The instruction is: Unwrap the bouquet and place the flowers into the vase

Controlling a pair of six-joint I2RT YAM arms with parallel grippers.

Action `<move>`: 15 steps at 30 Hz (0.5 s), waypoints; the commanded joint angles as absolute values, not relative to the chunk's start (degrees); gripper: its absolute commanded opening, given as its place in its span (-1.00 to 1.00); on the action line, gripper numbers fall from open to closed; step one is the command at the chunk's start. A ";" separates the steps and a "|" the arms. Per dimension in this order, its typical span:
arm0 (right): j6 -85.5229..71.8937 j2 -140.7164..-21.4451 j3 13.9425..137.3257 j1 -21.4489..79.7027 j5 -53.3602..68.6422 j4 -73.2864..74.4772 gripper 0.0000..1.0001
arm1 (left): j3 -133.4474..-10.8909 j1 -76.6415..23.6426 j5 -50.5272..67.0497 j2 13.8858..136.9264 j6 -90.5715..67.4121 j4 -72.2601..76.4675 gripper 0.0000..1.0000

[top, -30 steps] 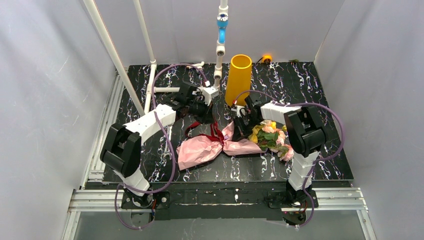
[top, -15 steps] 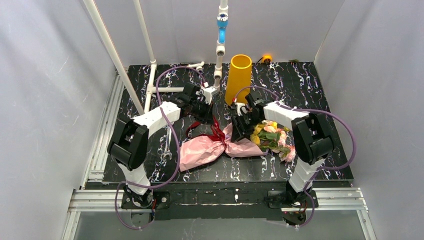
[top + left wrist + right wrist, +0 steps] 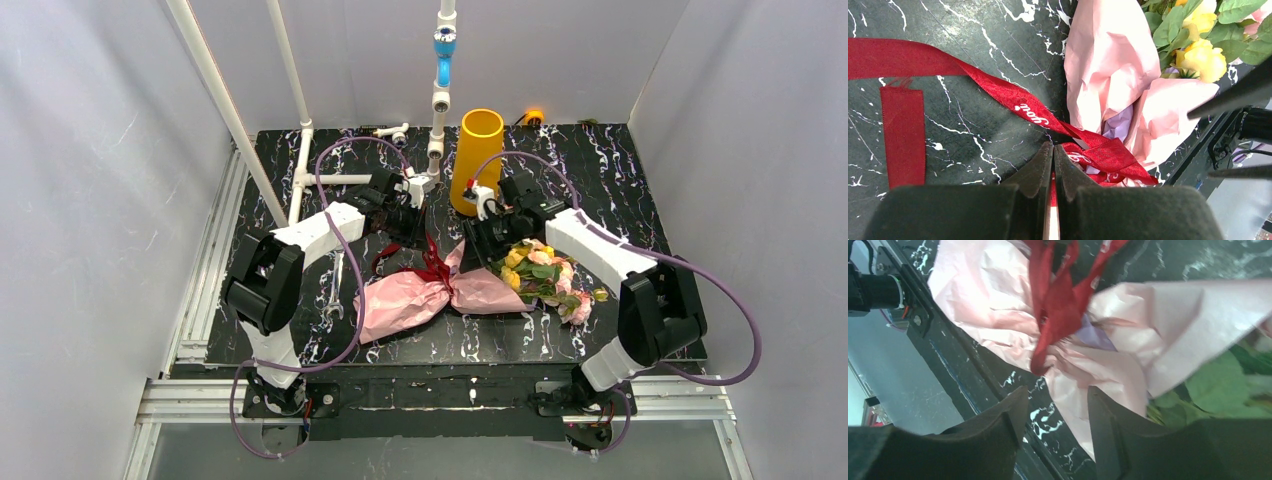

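The bouquet [image 3: 450,292] lies across the middle of the black marbled table, its pink paper [image 3: 400,300] pinched at the waist by a dark red ribbon [image 3: 432,262]. The flowers [image 3: 545,270] spill out at its right end. My left gripper [image 3: 414,228] is shut on a strand of the ribbon [image 3: 1013,97] just behind the knot, and red shows between its fingertips [image 3: 1045,155]. My right gripper [image 3: 482,248] hovers open over the paper [image 3: 1173,315] near the knot, holding nothing. The yellow vase [image 3: 477,160] stands upright behind both grippers.
A white pipe with a blue section [image 3: 442,60] rises just left of the vase. More white pipes [image 3: 300,170] lie and lean at the table's left rear. An orange lamp [image 3: 534,116] sits at the back edge. Grey walls close in on three sides.
My right gripper has opened and let go of the bouquet, lifting back slightly as its elbow swung out to the right. The left gripper stays shut on the ribbon and has sunk a little.
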State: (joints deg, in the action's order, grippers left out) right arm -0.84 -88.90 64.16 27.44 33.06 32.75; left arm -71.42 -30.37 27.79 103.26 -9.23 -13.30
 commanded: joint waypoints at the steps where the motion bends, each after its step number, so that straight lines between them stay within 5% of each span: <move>1: -4.61 -88.36 64.34 31.14 31.18 28.33 0.04 | -73.09 -30.15 28.16 102.64 -9.81 -13.23 -1.00; 15: -5.70 -96.73 65.45 36.83 27.57 25.95 -0.12 | -72.86 -30.15 28.28 102.83 -9.86 -12.82 -1.00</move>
